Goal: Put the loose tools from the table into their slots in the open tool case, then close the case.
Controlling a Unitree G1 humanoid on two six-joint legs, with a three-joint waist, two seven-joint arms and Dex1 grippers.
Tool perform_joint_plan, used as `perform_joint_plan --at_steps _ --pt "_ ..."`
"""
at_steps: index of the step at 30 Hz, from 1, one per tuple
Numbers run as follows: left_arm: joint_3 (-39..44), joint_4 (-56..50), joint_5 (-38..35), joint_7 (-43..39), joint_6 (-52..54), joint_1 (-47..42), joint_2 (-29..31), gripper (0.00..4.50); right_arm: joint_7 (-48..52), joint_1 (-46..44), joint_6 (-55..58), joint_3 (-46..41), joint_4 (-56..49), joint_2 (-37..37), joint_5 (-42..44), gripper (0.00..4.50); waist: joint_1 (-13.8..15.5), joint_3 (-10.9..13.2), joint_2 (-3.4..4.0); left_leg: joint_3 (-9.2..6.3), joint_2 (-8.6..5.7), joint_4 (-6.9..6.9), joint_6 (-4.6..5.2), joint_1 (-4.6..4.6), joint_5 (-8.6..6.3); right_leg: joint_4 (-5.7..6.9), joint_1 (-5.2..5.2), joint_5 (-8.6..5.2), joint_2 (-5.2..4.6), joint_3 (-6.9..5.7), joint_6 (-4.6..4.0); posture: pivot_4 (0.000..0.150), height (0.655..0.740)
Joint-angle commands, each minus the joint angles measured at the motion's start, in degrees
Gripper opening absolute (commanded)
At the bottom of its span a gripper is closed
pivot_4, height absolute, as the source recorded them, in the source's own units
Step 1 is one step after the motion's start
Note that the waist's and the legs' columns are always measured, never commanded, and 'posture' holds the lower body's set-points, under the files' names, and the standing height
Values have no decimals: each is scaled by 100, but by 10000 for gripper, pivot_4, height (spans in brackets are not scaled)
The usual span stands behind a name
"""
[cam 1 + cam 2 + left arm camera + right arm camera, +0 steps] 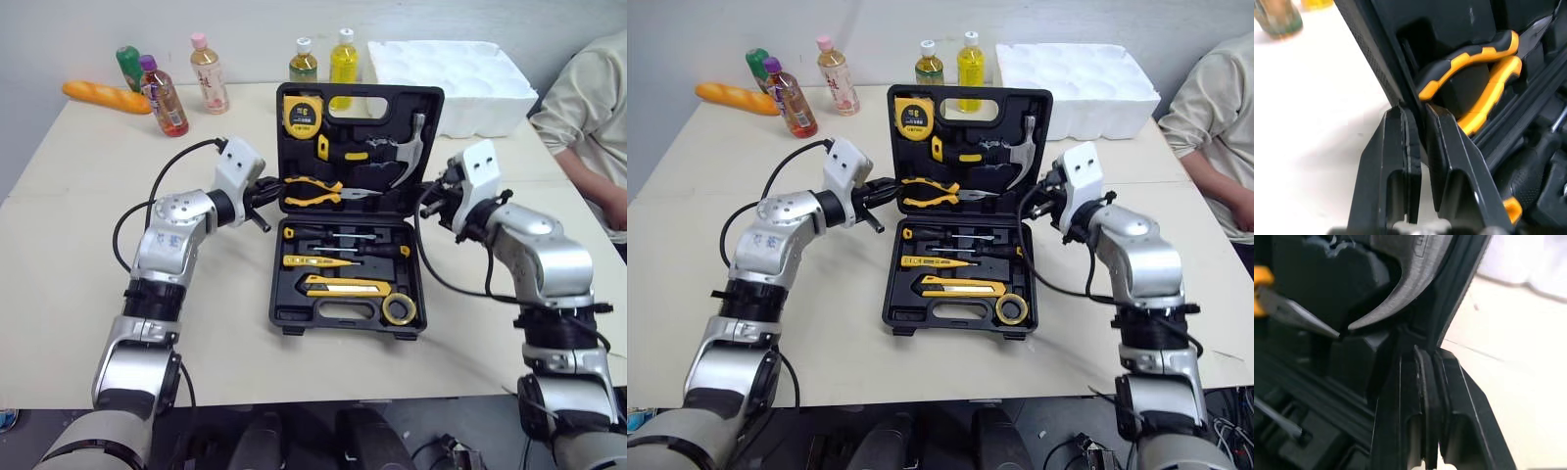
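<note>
The black tool case (292,294) lies open mid-table with its lid (431,100) raised at the back. The lid holds a yellow tape measure (302,113), a hammer (407,147) and pliers (313,189). Screwdrivers (343,235), a yellow knife (348,286) and a tape roll (399,309) sit in the base. My left gripper (266,196) is shut on the lid's left edge, which runs between its fingers (1396,161). At the lid's right edge my right gripper (428,201) is shut too, with the rim between its fingers (1400,396) just below the hammer's claw (1400,298).
Several drink bottles (163,95) and a bread loaf (106,96) stand along the table's back left. A white foam tray (451,73) sits behind the case on the right. A person's arm (588,108) rests at the table's right edge.
</note>
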Motion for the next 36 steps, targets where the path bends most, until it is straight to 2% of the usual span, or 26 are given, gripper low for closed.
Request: perform_joint_plan --at_steps 1,5,8,10,11,13,15,16,17,19,21,23,24,27,28,32,36 --pt "-229 -812 305 -16 -1245 418 43 103 391 456 -2234 375 -578 -106 -529 0 1 0 0 2 0 0 0 0 0 -1 0 0 0 1 0 1500 7400" --pt "-226 -1163 875 385 -2476 1272 276 103 -8 1042 -4308 339 -56 -178 -1279 0 3 0 0 12 2 4 1 13 0 2 7 0 0 9 0 1500 7400" --pt "31 -1548 1018 852 -2387 1766 231 103 -428 1401 -6376 518 312 -582 -2295 0 17 0 1 15 1 9 2 14 0 2 7 0 -3 11 0 1500 7400" --pt "291 -2299 768 760 -2118 2338 354 9201 -303 1796 -6693 312 -90 -731 -2017 8200 15 0 0 17 2 8 4 14 -1 3 9 0 -1 13 0 1500 7400" --pt "381 -2598 563 622 -1920 2550 422 11785 -150 1963 -6576 213 -368 -841 -1774 11440 2 0 0 18 2 6 4 14 -1 2 8 0 -1 14 0 1500 7400" --pt "669 -3360 -490 -62 -937 3107 731 20321 448 2437 -5902 -7 -1128 -1308 -946 20857 -2 1 2 18 16 2 4 21 -1 0 19 0 11 14 0 1500 7400" --pt "1449 -4208 -1876 -813 486 4026 1417 28656 1381 3474 -4802 -646 -2074 -2104 423 21105 24 13 10 14 19 -2 4 48 -1 -2 50 0 10 12 0 1500 7400" --pt "1761 -4467 -2319 -1002 910 4341 1662 32872 1679 3861 -4442 -924 -2377 -2361 864 21105 32 15 12 9 19 -13 13 68 -6 -14 75 0 8 12 -1 1500 7400" --pt "2413 -4615 -2898 -1389 1441 4849 2023 36705 2218 4486 -4051 -1566 -2635 -2638 1330 21105 33 23 13 2 19 -36 15 99 -8 -38 114 -1 8 9 -1 1500 7400" --pt "3413 -4595 -3656 -1967 2262 5575 2570 36705 2989 5371 -3356 -2597 -2845 -2934 1952 21105 40 64 0 -24 20 -94 58 242 -32 -143 278 -3 8 -1 -6 1500 7400" --pt "4188 -4203 -3961 -2400 2585 5978 2906 36705 3437 5958 -2350 -3423 -2787 -3093 2578 21105 38 85 -15 -33 25 -161 67 371 -44 -219 434 -6 9 -13 -19 1500 7400" --pt "4556 -3363 -4017 -2179 2896 5697 3132 36705 3734 6318 -1507 -3955 -2619 -3192 2962 21105 53 95 -16 -25 42 -225 57 498 -54 -290 578 -16 3 -19 -43 1500 7400" --pt "4641 -2965 -4008 -2084 2930 5471 3207 36705 3867 6399 -1304 -4113 -2554 -3182 3061 21105 75 96 -14 -25 45 -235 58 523 -56 -311 610 -68 4 -21 -137 1500 7400" --pt "4434 -2566 -3750 -2105 2673 5171 3342 36705 3869 6380 -976 -4190 -2558 -3079 3114 21105 119 89 -19 -15 48 -254 59 519 -55 -316 593 -56 -3 -25 -110 1500 7400" --pt "4314 -2592 -3655 -2165 2578 5184 3371 36705 3860 6361 -908 -4183 -2584 -3050 3096 21105 132 89 -19 -11 47 -254 58 517 -56 -312 563 -13 -6 -27 -32 1500 7400" --pt "4010 -2705 -3583 -2228 2431 5097 3321 36705 3931 6283 -801 -4188 -2670 -2965 2986 21105 149 84 -19 -8 47 -251 23 386 -45 -307 425 -10 -1 -26 -25 1500 7400" --pt "3694 -2704 -3470 -2167 2280 4903 3274 36705 3918 6261 -639 -4192 -2830 -2910 2959 21105 173 82 -20 -11 47 -224 2 295 -32 -258 336 -10 6 -25 -25 1500 7400"
